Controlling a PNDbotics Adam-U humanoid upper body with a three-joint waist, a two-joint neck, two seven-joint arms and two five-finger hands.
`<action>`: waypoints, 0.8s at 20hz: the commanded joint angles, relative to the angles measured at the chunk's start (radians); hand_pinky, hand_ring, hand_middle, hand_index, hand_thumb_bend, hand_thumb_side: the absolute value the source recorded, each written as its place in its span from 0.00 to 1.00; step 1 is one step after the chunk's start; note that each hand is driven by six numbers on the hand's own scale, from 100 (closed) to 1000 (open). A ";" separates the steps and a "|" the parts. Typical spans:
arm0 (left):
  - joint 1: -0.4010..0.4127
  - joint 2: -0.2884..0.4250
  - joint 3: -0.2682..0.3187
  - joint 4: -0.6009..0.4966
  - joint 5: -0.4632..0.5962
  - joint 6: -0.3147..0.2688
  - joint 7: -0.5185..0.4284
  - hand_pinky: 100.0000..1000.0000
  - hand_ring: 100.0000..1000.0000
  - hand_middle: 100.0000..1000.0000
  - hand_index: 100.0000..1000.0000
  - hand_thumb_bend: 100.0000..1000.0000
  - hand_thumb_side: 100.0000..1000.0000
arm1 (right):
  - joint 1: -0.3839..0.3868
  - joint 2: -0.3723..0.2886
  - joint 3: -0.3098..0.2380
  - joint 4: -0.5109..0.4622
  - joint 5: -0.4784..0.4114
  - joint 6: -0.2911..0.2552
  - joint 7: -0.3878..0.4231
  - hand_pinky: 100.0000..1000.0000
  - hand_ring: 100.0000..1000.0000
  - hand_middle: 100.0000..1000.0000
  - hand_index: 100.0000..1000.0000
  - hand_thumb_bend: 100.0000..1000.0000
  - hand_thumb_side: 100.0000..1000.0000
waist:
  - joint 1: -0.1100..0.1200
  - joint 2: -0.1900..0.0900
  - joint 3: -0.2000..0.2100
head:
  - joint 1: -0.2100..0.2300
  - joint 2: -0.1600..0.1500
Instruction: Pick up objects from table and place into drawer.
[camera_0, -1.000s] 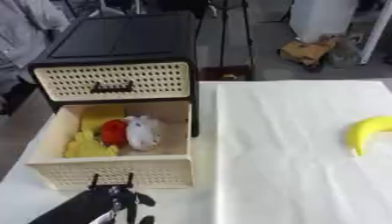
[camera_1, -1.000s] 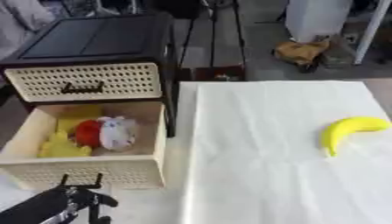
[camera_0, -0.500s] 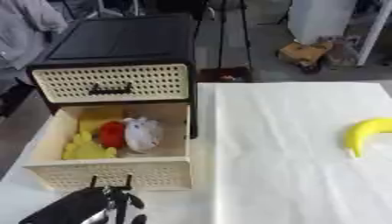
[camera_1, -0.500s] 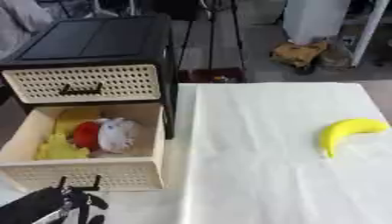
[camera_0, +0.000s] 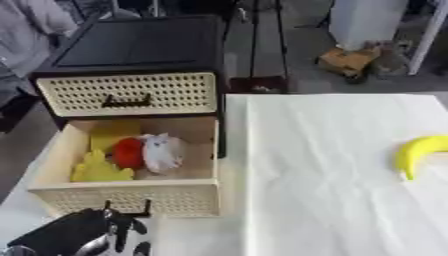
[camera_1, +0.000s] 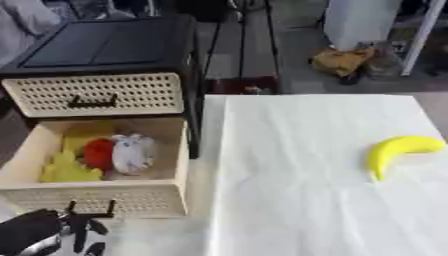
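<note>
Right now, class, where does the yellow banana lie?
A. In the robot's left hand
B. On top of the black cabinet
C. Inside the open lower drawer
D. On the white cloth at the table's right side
D: the banana rests alone on the white cloth at the right, well apart from the open lower drawer, which holds yellow, red and white things.

Only the left hand shows, at about 7 o'clock. Its back is a smooth, rounded black shell. The fingers are thin, black and rod-like. Between them runs a pale, perhaps silver, part, too blurred to make out further.
</note>
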 joint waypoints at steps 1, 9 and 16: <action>-0.016 0.008 0.028 0.013 -0.009 0.000 -0.051 0.00 0.06 0.50 0.85 0.00 1.00 | -0.008 -0.019 -0.005 -0.013 0.007 0.001 -0.007 0.67 0.67 0.48 0.65 0.00 0.84 | -0.002 -0.016 -0.001 | -0.003 -0.011; -0.040 -0.041 0.069 0.101 -0.037 0.026 -0.176 0.00 0.09 0.59 0.92 0.00 1.00 | -0.006 -0.014 -0.012 -0.013 0.004 -0.001 -0.017 0.67 0.67 0.48 0.64 0.00 0.83 | -0.003 -0.014 0.000 | -0.004 -0.016; -0.063 -0.077 0.120 0.111 -0.078 0.030 -0.286 0.00 0.09 0.59 0.95 0.00 1.00 | 0.000 -0.011 -0.015 -0.013 0.003 -0.002 -0.029 0.67 0.67 0.48 0.64 0.00 0.83 | -0.004 -0.010 0.000 | -0.005 -0.019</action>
